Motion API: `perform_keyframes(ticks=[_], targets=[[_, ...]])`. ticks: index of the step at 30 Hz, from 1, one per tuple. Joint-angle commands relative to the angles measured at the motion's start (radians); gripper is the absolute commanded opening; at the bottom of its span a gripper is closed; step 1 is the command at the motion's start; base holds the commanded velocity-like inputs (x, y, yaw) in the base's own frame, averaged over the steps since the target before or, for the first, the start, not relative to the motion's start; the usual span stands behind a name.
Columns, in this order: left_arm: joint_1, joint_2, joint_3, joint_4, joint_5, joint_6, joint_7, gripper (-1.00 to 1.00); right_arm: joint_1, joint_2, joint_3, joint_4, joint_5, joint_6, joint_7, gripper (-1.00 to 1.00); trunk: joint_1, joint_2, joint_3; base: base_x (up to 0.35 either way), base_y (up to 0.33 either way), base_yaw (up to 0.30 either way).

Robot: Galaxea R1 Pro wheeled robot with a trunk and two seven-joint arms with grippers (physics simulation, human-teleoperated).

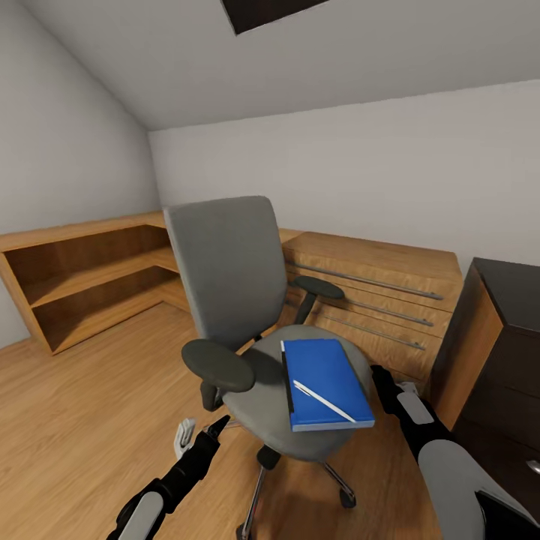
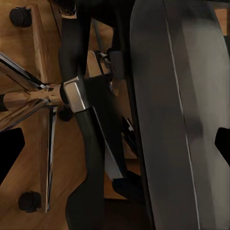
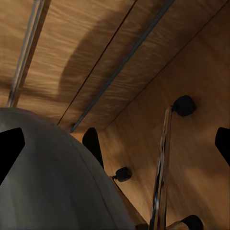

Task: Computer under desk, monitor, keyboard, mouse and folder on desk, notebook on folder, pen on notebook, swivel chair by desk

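Observation:
The grey swivel chair stands mid-room on the wood floor, its back toward the far wall. On its seat lies the blue folder, with a slim white pen resting diagonally on top and a dark strip along its left edge. My left gripper is low beside the seat, under the left armrest, and open. Its wrist view faces the chair's column and chrome base. My right gripper is open at the seat's right edge. Its fingertips straddle the grey seat.
A low oak shelf unit runs along the left wall. An oak drawer front with metal bar handles stands behind the chair. A dark brown dresser is close on the right. Open wood floor lies to the left.

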Motion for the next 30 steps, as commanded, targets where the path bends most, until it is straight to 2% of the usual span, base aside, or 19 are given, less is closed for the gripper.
perform_keyframes(ticks=[1, 19, 30], targets=[[0.0, 0.0, 0.001, 0.0, 0.01, 0.007, 0.0, 1.0, 0.0, 0.0, -0.003, -0.002, -0.008, 0.005, -0.005, 1.0, 0.0, 0.0, -0.001, 0.009, -0.002, 0.0], [0.0, 0.0, 0.002, 0.001, 0.009, 0.003, 0.001, 1.0, 0.0, 0.0, -0.002, -0.002, -0.008, 0.006, -0.007, 1.0, 0.0, 0.0, -0.001, 0.002, -0.016, 0.002], [0.0, 0.002, 0.002, 0.001, 0.009, 0.003, 0.0, 1.0, 0.0, -0.009, -0.001, -0.005, -0.008, 0.011, -0.008, 1.0, 0.0, 0.0, -0.001, 0.0, -0.001, 0.124]])
